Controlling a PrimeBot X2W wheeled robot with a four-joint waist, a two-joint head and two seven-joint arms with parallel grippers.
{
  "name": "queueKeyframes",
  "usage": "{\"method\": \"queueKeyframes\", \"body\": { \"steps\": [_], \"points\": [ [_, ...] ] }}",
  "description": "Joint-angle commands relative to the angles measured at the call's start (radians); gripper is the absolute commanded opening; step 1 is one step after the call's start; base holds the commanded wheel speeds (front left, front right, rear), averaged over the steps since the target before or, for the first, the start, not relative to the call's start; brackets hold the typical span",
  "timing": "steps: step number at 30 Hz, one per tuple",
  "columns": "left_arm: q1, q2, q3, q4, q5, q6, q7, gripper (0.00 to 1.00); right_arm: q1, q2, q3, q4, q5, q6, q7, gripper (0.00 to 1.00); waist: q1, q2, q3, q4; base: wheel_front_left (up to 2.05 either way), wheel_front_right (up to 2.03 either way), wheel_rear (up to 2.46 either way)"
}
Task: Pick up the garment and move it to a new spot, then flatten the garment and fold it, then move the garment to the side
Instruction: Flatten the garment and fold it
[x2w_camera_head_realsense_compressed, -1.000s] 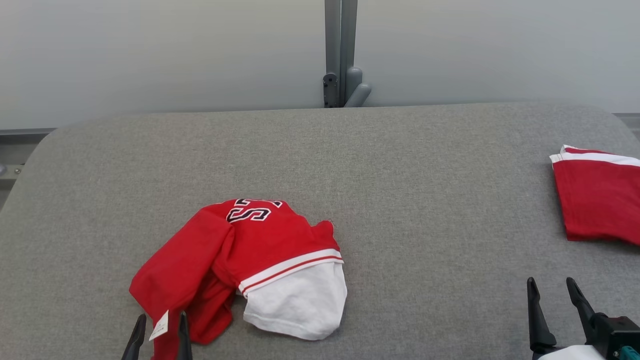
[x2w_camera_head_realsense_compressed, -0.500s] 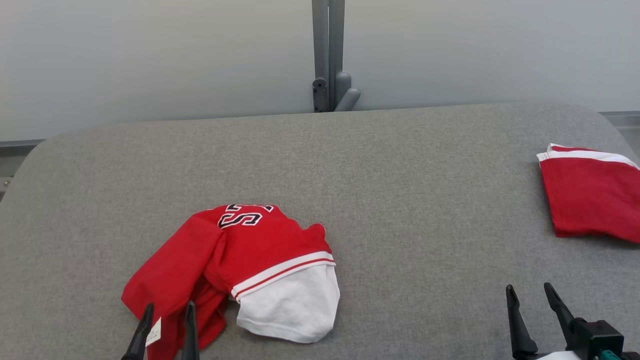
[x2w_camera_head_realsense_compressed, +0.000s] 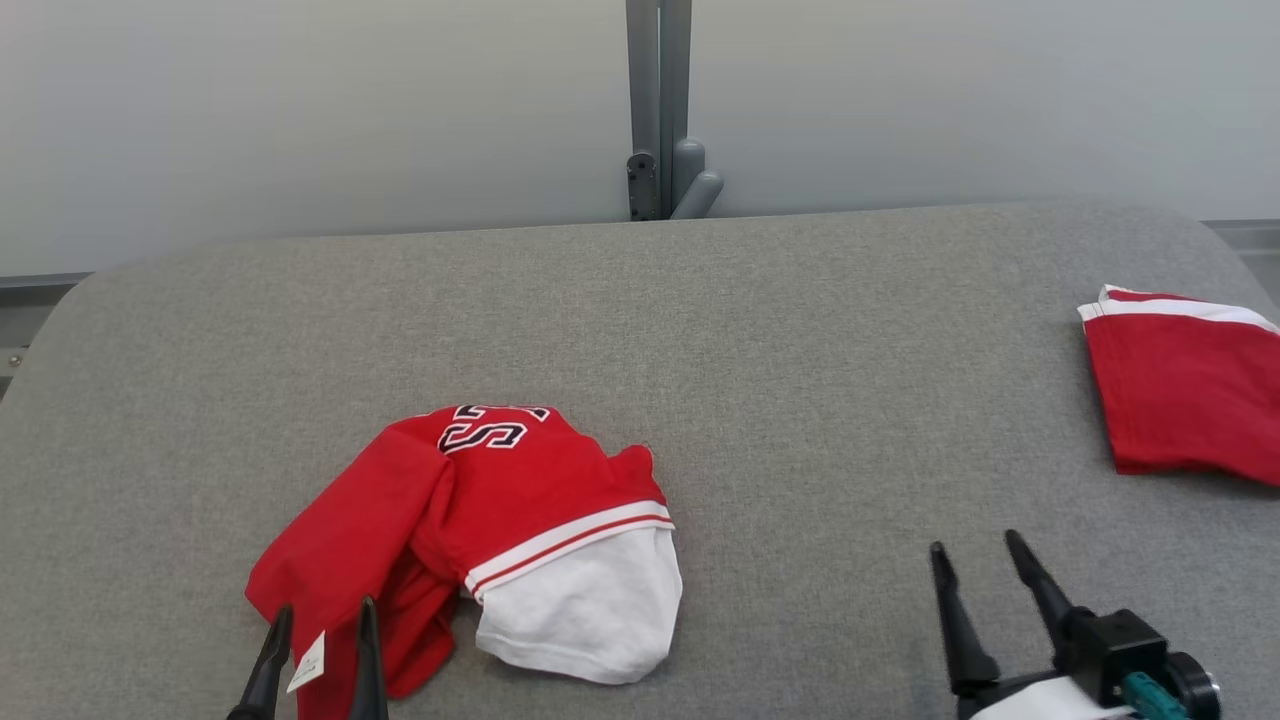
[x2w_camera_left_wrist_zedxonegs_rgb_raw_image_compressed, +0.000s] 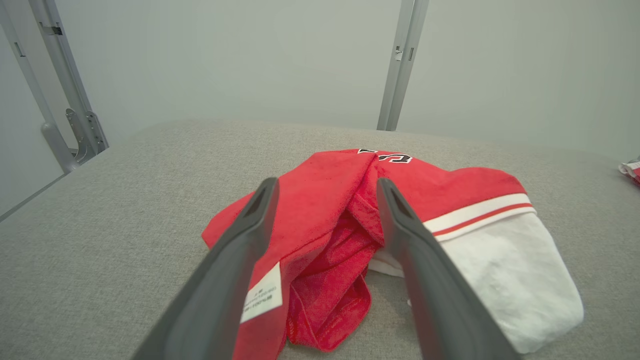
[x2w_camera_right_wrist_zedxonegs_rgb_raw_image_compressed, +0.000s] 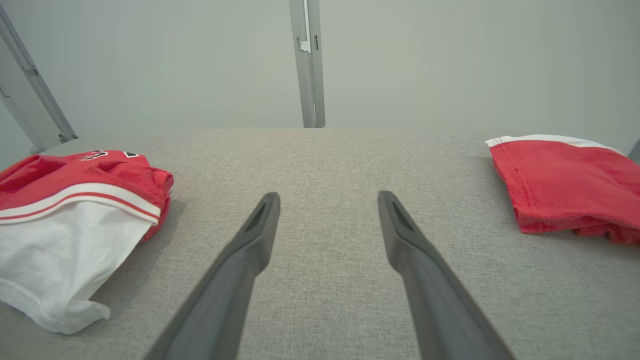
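A crumpled red and white garment (x2w_camera_head_realsense_compressed: 480, 530) with black-and-white lettering lies on the grey table (x2w_camera_head_realsense_compressed: 800, 330), left of centre. My left gripper (x2w_camera_head_realsense_compressed: 322, 612) is open at the garment's near left corner, its fingers either side of a white label (x2w_camera_left_wrist_zedxonegs_rgb_raw_image_compressed: 261, 299). The left wrist view has red cloth (x2w_camera_left_wrist_zedxonegs_rgb_raw_image_compressed: 330, 225) between the open fingers. My right gripper (x2w_camera_head_realsense_compressed: 975, 555) is open over bare table at the lower right, well apart from the garment (x2w_camera_right_wrist_zedxonegs_rgb_raw_image_compressed: 70, 220).
A folded red garment with a white band (x2w_camera_head_realsense_compressed: 1185, 395) lies at the table's right edge (x2w_camera_right_wrist_zedxonegs_rgb_raw_image_compressed: 565, 182). A grey post (x2w_camera_head_realsense_compressed: 657, 105) stands behind the table against a pale wall. Bare table stretches between the two garments.
My right gripper has moved left and a little farther onto the table. The left gripper stays at the garment's near corner; the camera shifted slightly.
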Motion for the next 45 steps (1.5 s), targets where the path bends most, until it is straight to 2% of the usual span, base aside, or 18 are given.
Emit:
{"method": "queueKeyframes", "body": {
  "steps": [1, 5, 14, 19, 27, 29, 31, 33, 35, 36, 45],
  "points": [
    [-0.008, 0.0, 0.004, 0.009, -0.003, 0.003, -0.001, 1.0, -0.02, -0.001, 0.04, 0.013, 0.009, -0.001, 0.0, 1.0, 0.0, 0.0033, 0.002, 0.004, 0.0, 0.0, 0.0],
    [-0.013, 0.001, -0.006, 0.062, 0.023, -0.013, -0.001, 1.0, -0.09, -0.025, 0.213, 0.101, 0.035, -0.001, 0.0, 1.0, 0.0, 0.0033, 0.011, 0.019, 0.0, 0.0, 0.0],
    [-0.091, 0.009, -0.011, 0.216, 0.058, -0.026, -0.001, 1.0, -0.278, -0.038, 0.567, 0.288, 0.216, -0.001, 0.08, 1.0, 0.0, 0.0033, 0.063, 0.054, 0.0, 0.0, 0.0],
    [-0.132, 0.016, 0.009, 0.264, 0.064, -0.028, -0.001, 1.0, -0.343, -0.031, 0.644, 0.365, 0.274, -0.001, 0.102, 1.0, 0.0, 0.0033, 0.079, 0.064, 0.0, 0.0, 0.0],
    [-0.153, 0.016, 0.032, 0.307, 0.072, -0.025, -0.001, 1.0, -0.401, -0.009, 0.667, 0.469, 0.35, -0.001, 0.093, 1.0, 0.0, 0.0033, 0.085, 0.073, 0.0, 0.0, 0.0],
    [-0.156, 0.017, 0.036, 0.329, 0.072, -0.026, -0.001, 1.0, -0.415, -0.007, 0.678, 0.49, 0.373, -0.001, 0.087, 0.91, 0.0, 0.0033, 0.083, 0.073, 0.0, 0.0, 0.0],
    [-0.165, 0.021, 0.039, 0.346, 0.073, -0.029, -0.001, 1.0, -0.428, -0.006, 0.687, 0.507, 0.393, -0.001, 0.077, 0.9, 0.0, 0.0033, 0.082, 0.072, 0.0, 0.0, 0.0],
    [-0.173, 0.023, 0.043, 0.36, 0.068, -0.032, -0.001, 1.0, -0.441, -0.004, 0.698, 0.52, 0.414, -0.001, 0.069, 0.74, 0.0, 0.0033, 0.081, 0.072, 0.0, 0.0, 0.0],
    [-0.182, 0.024, 0.05, 0.368, 0.064, -0.031, -0.001, 1.0, -0.451, -0.003, 0.706, 0.526, 0.446, -0.001, 0.06, 0.2, 0.0, 0.0033, 0.079, 0.071, 0.0, 0.0, 0.0],
    [-0.187, 0.026, 0.052, 0.371, 0.063, -0.033, -0.001, 1.0, -0.457, -0.003, 0.709, 0.527, 0.459, -0.001, 0.054, 0.0, 0.0, 0.0033, 0.077, 0.07, 0.0, 0.0, 0.0],
    [-0.197, 0.039, 0.046, 0.403, 0.07, -0.041, -0.001, 1.0, -0.518, -0.034, 0.634, 0.554, 0.518, -0.001, 0.015, 0.0, 0.0, 0.0033, 0.062, 0.047, 0.0, 0.0, 0.0]
  ]
}}
